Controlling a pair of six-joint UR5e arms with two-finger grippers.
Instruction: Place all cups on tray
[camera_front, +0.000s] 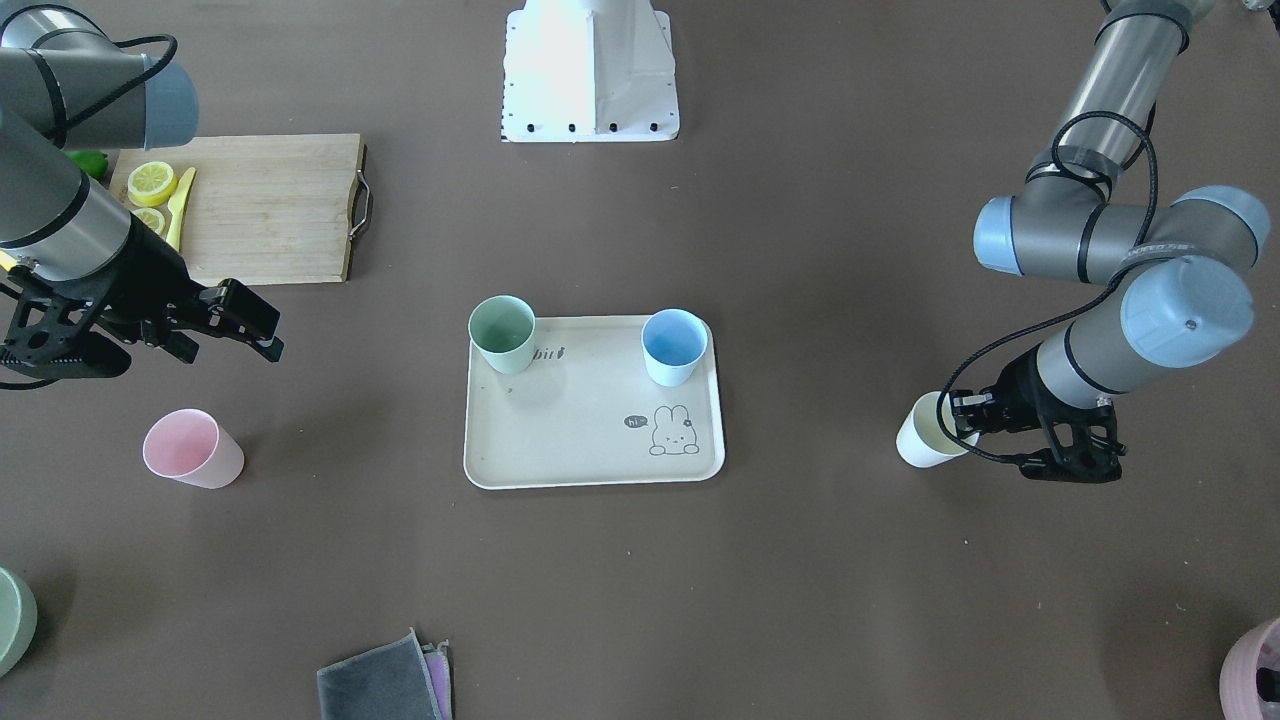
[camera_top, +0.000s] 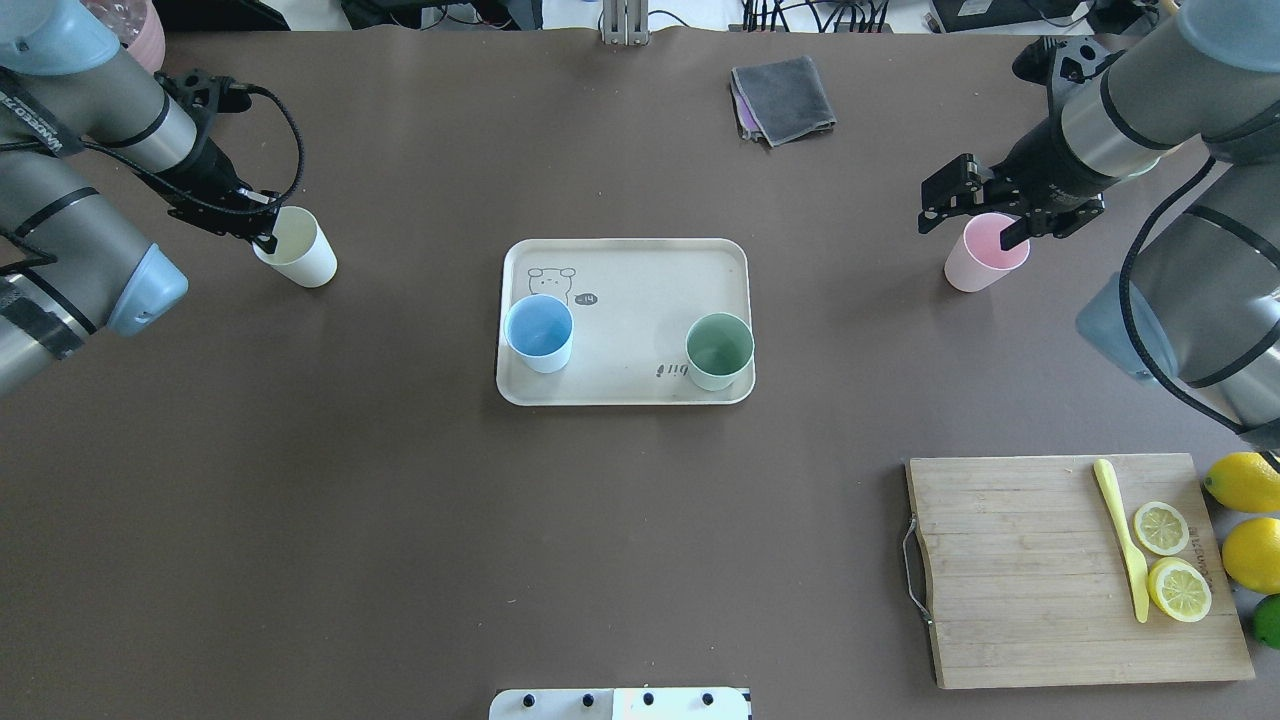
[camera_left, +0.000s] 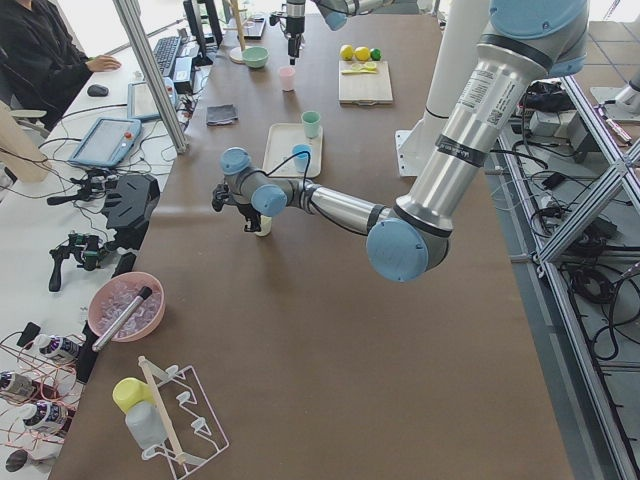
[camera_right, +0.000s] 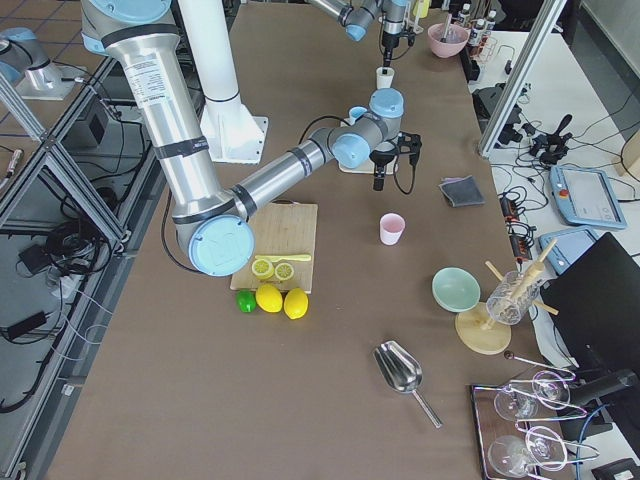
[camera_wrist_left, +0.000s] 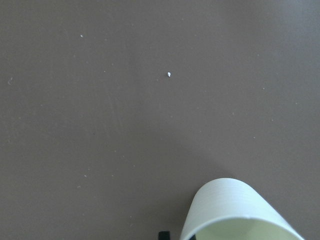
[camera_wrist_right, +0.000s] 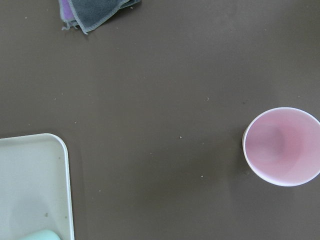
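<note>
The beige tray (camera_front: 580, 430) (camera_top: 640, 290) lies mid-table. The pale green cup (camera_front: 503, 335) (camera_top: 719, 350) and the light blue cup (camera_front: 673, 346) (camera_top: 539, 333) stand upright on it, at two corners. My left gripper (camera_front: 962, 420) (camera_top: 265, 232) is shut on the rim of the cream-yellow cup (camera_front: 925, 432) (camera_top: 298, 252) (camera_wrist_left: 240, 212), which is upright, well off the tray. My right gripper (camera_front: 255, 325) (camera_top: 975, 215) is open and empty, raised above the pink cup (camera_front: 190, 448) (camera_top: 985, 252) (camera_wrist_right: 282, 146). That cup stands upright on the table.
A wooden cutting board (camera_front: 270, 205) (camera_top: 1040, 570) holds lemon slices (camera_top: 1170, 560) and a yellow knife (camera_top: 1125, 540). Whole lemons (camera_top: 1245, 520) lie beside it. A folded grey cloth (camera_front: 385, 680) (camera_top: 783, 98) lies near the far edge. A green bowl (camera_front: 10, 615) and a pink bowl (camera_front: 1255, 670) sit at the corners.
</note>
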